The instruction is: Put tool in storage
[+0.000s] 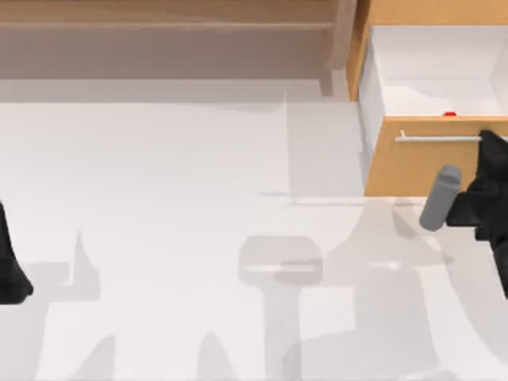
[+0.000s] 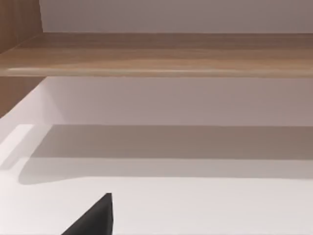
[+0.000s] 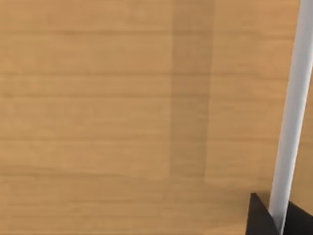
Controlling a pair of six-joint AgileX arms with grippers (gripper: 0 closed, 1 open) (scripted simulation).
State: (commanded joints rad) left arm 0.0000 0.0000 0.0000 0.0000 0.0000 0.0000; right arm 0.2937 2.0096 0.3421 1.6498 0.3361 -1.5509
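Tool (image 1: 450, 114): only a small red speck shows, inside the drawer (image 1: 413, 163), just behind the inner edge of the front panel, on the white floor. The black body is hidden by the panel, so orientation cannot be told. Judged: the tool is already stowed and the placing step looks done.

Drawer: pulled out, white interior exposed, at the top view's right beside the pale wooden shelf (image 1: 167, 24). It stands open because a tool can only go in from above. Judged: what remains is to push it shut.

Handle (image 1: 440, 138): thin silver bar across the front panel. In the right wrist view the handle (image 3: 292, 117) runs close past the cam, w/ orange-tan panel behind it.

Right gripper (image 1: 486, 147): at the handle's right end, against the drawer front. Dark fingertips (image 3: 259, 215) sit on both sides of the bar, so the fingers bracket the handle. Whether they actually clamp it cannot be told. Judged: positioned there to drive the drawer by its handle.

Tool vs. gripper: tool lies beyond the front panel, inside; gripper is outside, on the panel's near face. Near each other but separated by the panel, not touching.

Left gripper (image 1: 12, 270): parked at the table's (image 1: 159, 238) left edge, well apart from the drawer. Its finger state cannot be told.
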